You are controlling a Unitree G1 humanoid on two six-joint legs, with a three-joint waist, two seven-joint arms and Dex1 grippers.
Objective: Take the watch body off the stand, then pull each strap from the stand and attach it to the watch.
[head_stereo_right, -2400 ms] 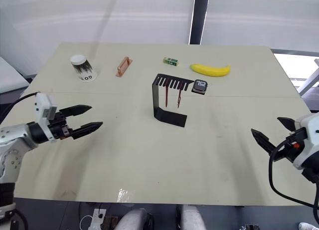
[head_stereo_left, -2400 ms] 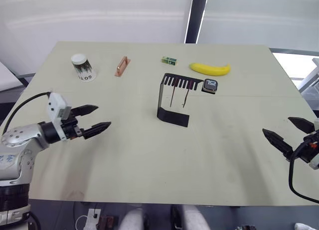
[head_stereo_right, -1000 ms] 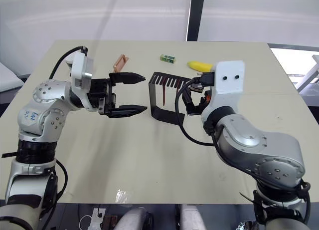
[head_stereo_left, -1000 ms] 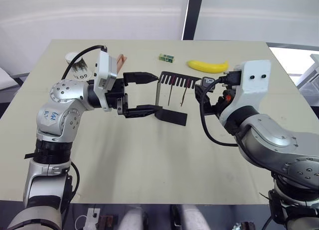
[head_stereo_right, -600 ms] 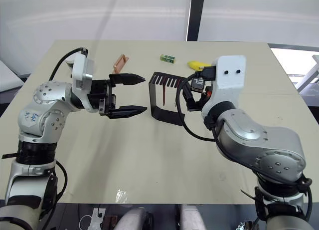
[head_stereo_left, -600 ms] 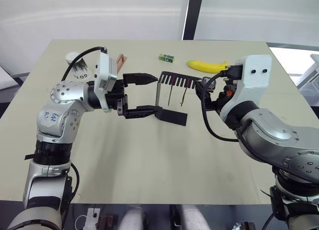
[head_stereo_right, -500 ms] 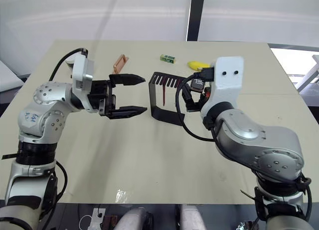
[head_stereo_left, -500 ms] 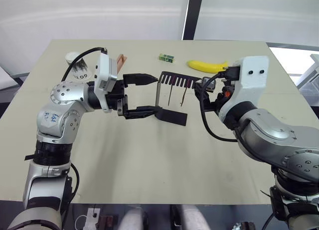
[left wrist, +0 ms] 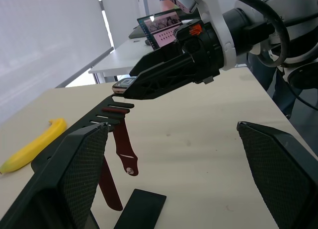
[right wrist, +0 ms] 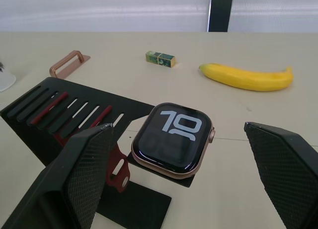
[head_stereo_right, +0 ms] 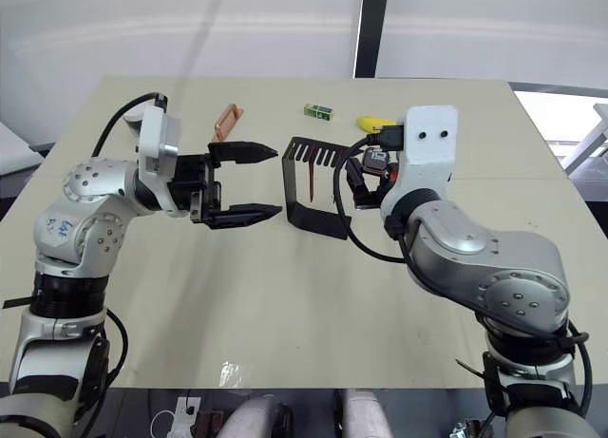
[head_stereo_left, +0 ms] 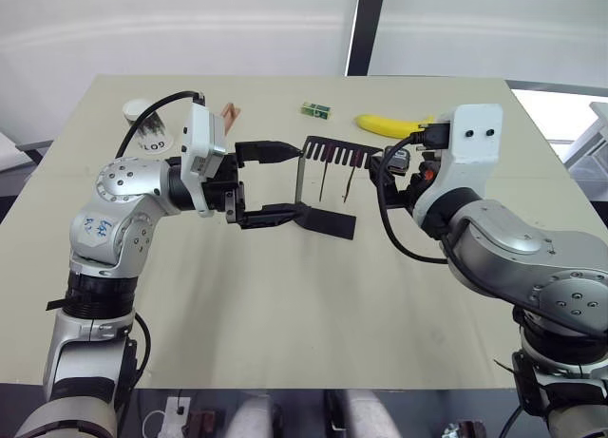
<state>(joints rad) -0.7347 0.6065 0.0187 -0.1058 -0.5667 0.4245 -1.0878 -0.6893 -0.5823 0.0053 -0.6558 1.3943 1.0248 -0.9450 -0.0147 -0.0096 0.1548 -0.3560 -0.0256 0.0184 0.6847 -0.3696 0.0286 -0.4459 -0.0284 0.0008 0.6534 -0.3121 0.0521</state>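
The black stand (head_stereo_left: 323, 219) is upright mid-table, its comb-slotted top (head_stereo_left: 337, 153) pointing right. Two dark-red straps (head_stereo_left: 326, 180) (head_stereo_left: 349, 183) hang from the slots. The watch body (right wrist: 174, 138), its screen lit with digits, rests on the stand's right end (head_stereo_left: 399, 159). My right gripper (right wrist: 177, 128) is open wide, one finger on each side of the watch, not touching it. My left gripper (head_stereo_left: 299, 180) is open just left of the stand's upright wall, one fingertip level with the top and one near the foot. The left wrist view shows the straps (left wrist: 121, 142) and a right finger (left wrist: 164, 75).
A banana (head_stereo_left: 394, 126), a small green box (head_stereo_left: 318, 108) and a copper-coloured handle (head_stereo_left: 228, 112) lie along the far side of the table. A paper cup (head_stereo_left: 142, 124) stands at the far left, partly behind my left arm.
Both arms have come in from the table's near corners to the stand. Over the last second the left gripper has stayed put and the right has only shifted slightly around the watch.
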